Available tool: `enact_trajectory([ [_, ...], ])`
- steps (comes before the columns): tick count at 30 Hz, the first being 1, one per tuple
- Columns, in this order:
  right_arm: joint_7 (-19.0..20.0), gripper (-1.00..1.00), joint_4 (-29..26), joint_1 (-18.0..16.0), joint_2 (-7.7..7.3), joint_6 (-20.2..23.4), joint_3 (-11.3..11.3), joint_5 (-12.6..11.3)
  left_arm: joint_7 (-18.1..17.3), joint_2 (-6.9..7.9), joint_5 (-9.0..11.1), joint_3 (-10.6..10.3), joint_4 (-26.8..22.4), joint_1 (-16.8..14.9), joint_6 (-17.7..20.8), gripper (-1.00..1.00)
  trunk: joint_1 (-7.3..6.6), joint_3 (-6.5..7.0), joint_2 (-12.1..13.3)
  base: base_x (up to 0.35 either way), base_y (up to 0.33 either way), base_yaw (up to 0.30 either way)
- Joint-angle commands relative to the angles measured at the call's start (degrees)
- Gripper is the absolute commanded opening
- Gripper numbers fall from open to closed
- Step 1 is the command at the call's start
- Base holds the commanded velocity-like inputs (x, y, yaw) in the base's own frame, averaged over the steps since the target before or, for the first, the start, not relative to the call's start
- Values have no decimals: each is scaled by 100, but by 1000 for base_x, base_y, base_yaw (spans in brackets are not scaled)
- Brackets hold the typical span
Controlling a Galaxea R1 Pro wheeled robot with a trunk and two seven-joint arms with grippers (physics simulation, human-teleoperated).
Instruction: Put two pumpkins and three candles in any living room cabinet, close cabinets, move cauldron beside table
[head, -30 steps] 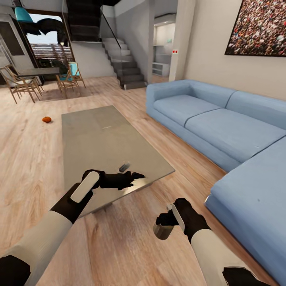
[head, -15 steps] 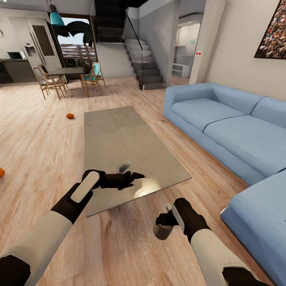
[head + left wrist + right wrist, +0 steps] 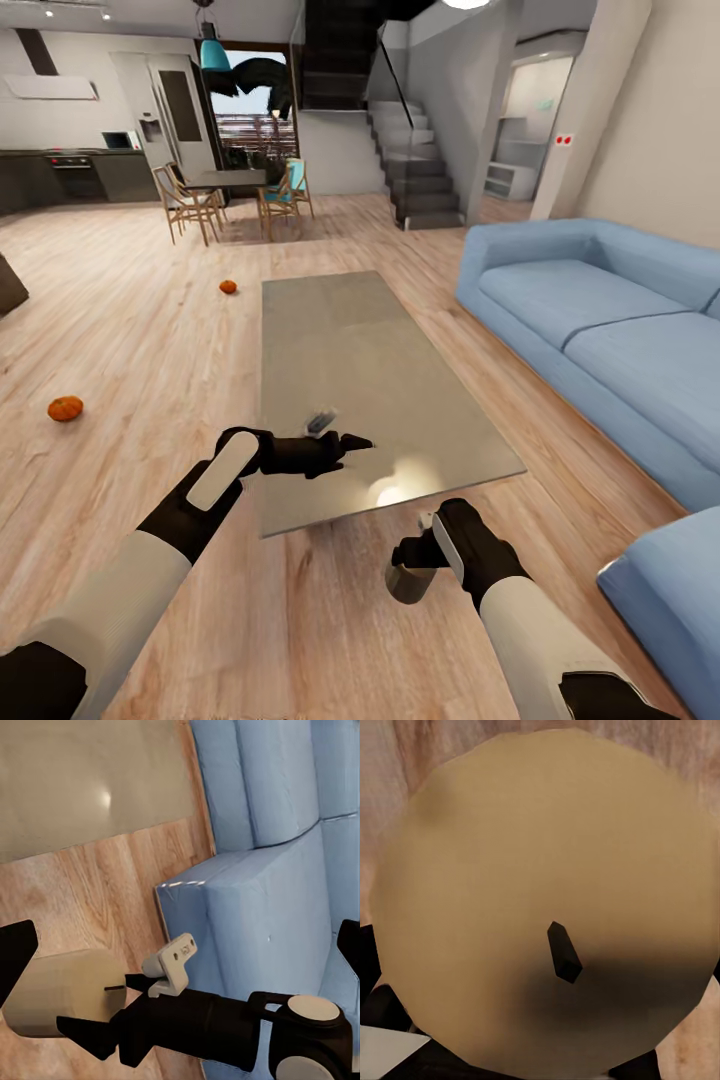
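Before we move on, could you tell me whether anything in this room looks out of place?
Two pumpkins lie loose on the floor: one nearer, one farther, beside the table. Otherwise nothing stands out.

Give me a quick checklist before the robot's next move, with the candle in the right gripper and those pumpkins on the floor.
1. Candle gripped by right gripper: ok; the left wrist view shows it clamped.
2. Left gripper free for a pickup: ok, nothing between its fingers, above the coffee table.
3. Near pumpkin in sight on the floor: ok.
4. Far pumpkin in sight beside the table: ok.
5. Cabinet located: cannot tell from these views.
6. Sofa apart from the right arm: ok.
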Motion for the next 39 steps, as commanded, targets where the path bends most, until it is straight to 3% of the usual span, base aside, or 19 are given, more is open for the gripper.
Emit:
enact_trajectory([
  [1, 2, -100, 0, 0, 0, 0, 0, -12, 2, 0, -3, 0, 3, 0, 0, 100, -23, 18, 42, 0, 0, 286],
  [39, -1, -100, 0, 0, 0, 0, 0, -12, 5, 0, -3, -5, 7, 0, -9, 100, -857, 701, 1566, 0, 0, 286],
])
